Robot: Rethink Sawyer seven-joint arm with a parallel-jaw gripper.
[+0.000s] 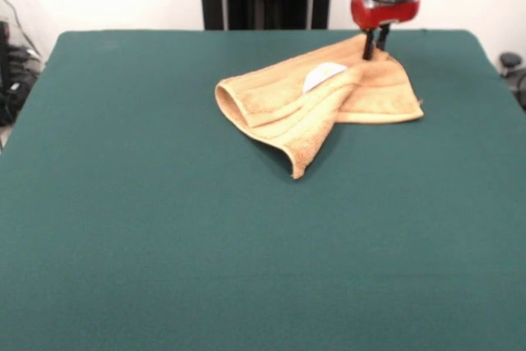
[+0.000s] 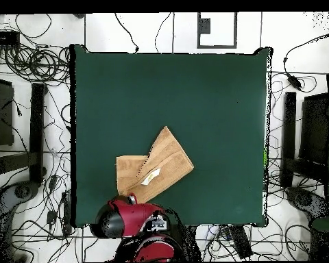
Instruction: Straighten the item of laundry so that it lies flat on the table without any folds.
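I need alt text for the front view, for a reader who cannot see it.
A small orange-tan terry towel lies folded over itself on a large dark green cloth-topped table, a white label showing on top. The red and black robot gripper comes down from above onto the towel's far right corner.

Tool tips hidden behind towel edge; arm cropped above.

Towel: one, orange-tan, centre right of frame. White label: one, on the towel. Table: one, green-topped. Gripper: one, upper right. Robot arm: one, lower centre overhead.
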